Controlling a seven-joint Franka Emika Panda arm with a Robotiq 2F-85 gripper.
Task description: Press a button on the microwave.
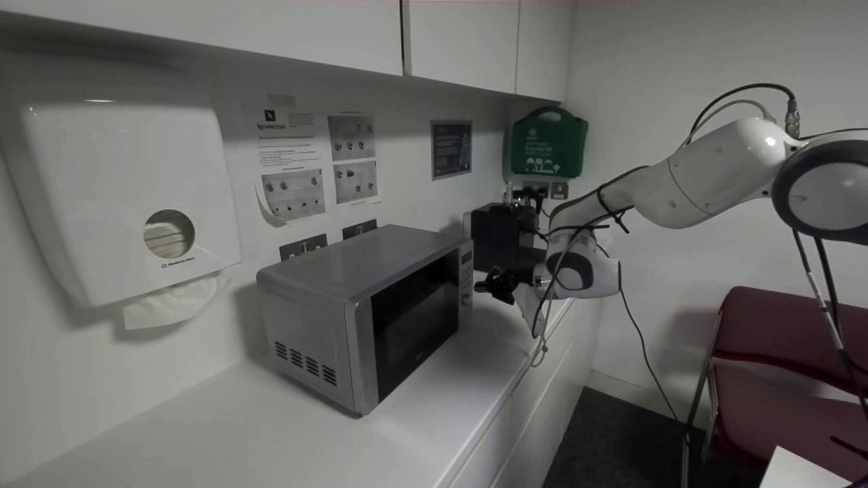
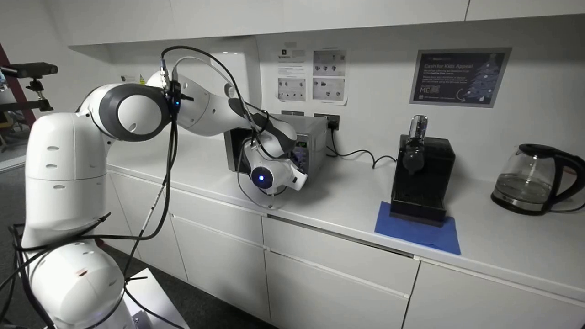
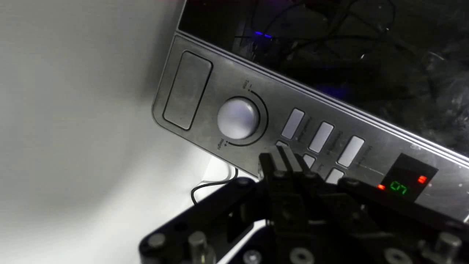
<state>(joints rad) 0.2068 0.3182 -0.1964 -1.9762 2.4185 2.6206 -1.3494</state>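
Note:
The silver-grey microwave (image 1: 369, 305) stands on the counter against the wall; it also shows partly behind my arm in an exterior view (image 2: 315, 132). In the wrist view its control panel (image 3: 205, 117) has a round knob (image 3: 238, 118), several pale buttons (image 3: 321, 137) and a lit display (image 3: 408, 178) with green digits. My gripper (image 3: 284, 150) is shut and empty, its fingertips together over the lower button row, partly covering a button beside the knob. In an exterior view the gripper (image 1: 483, 287) points at the panel; contact cannot be told. Elsewhere the wrist hides the fingers.
A black coffee machine (image 2: 422, 178) on a blue cloth (image 2: 420, 233) and a glass kettle (image 2: 525, 183) stand on the counter (image 2: 356, 205). A white paper dispenser (image 1: 129, 190) hangs on the wall. Wall cabinets (image 1: 468, 41) overhang. Cables hang along my arm.

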